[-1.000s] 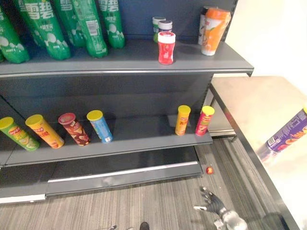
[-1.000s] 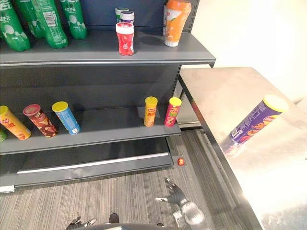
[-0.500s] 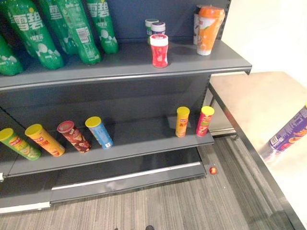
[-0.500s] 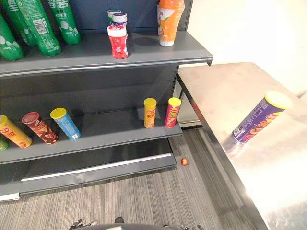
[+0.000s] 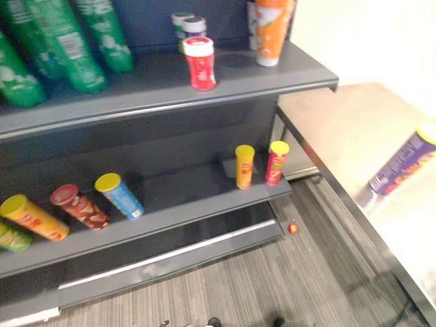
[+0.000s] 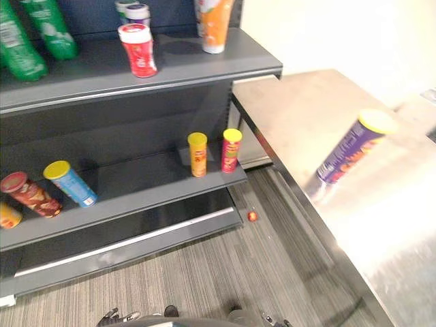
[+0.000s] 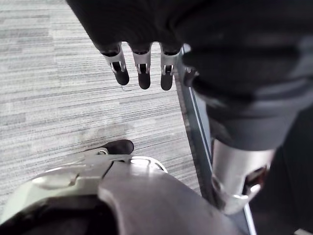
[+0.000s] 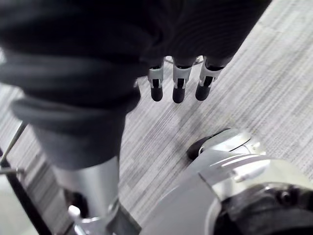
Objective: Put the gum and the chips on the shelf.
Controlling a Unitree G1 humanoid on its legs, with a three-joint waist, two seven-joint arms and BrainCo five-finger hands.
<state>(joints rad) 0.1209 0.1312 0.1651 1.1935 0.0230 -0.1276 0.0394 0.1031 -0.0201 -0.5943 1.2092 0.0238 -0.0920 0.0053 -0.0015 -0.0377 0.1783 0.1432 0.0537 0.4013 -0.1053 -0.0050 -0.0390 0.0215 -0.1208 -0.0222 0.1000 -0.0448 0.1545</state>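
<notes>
The dark grey shelf unit [image 5: 204,136] carried green bottles [image 5: 68,48] and an orange bottle [image 5: 271,30] on its upper shelf [image 5: 157,78], and a row of chip cans [image 5: 119,195] on its lower shelf [image 5: 184,199]. A steel worktop [image 6: 306,109] adjoined the unit on the robot's right. Grey striped carpet [image 5: 259,286] covered the floor.

One purple chips can [image 6: 349,148] rested on the worktop, well apart from the shelves — judged to be the item left to move. A red gum jar [image 5: 200,63] stood on the upper shelf in front of two smaller jars [image 5: 188,26], so the gum step appeared complete. A small red object [image 5: 293,228] lay on the carpet near the unit's base — its identity could not be determined.

The left hand [image 7: 143,73] and the right hand [image 8: 178,85] hung over the carpet, fingers straight, slightly spread, holding nothing.
</notes>
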